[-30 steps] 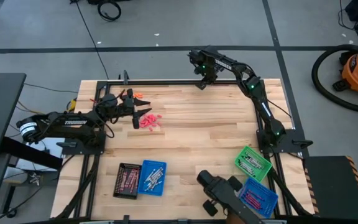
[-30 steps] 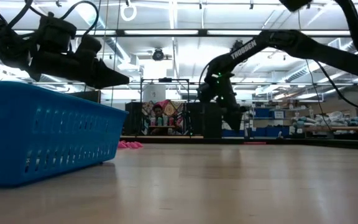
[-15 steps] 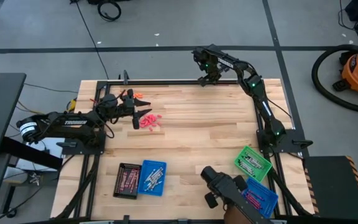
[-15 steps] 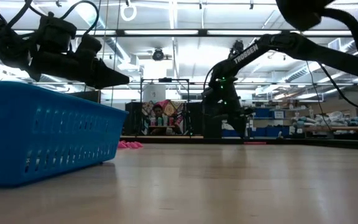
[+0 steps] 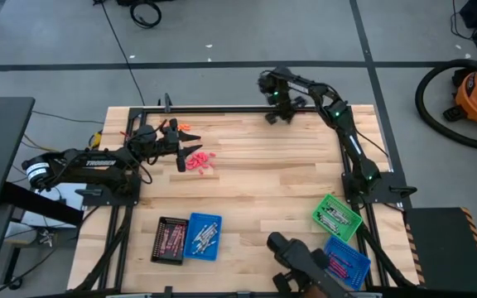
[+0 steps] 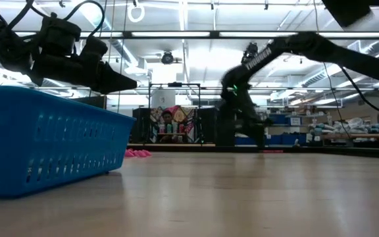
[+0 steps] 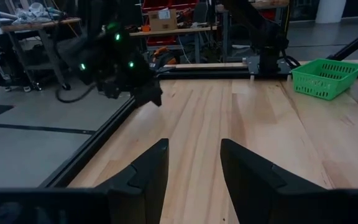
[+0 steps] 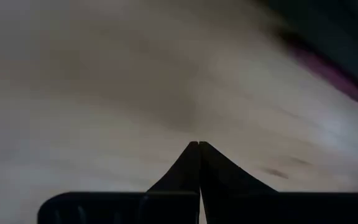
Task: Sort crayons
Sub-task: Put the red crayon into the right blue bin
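Sorting looking partly done: pink crayons [image 5: 199, 161] lying loose at upper left of the bench [image 5: 263, 182], others already sitting in the black tray [image 5: 169, 239], blue tray [image 5: 203, 237] and green tray [image 5: 336, 217]. Left pincer [image 5: 190, 154] hovering released beside the pile; right pincer [image 5: 273, 118] hanging clenched and empty at top centre.

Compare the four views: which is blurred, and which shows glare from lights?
Right wrist view: the pale wooden table is smeared by blur behind the shut right pincer. Low view: the ceiling strip lights glare, and the near blue plastic tray looks soft. High and left wrist views: evenly lit.
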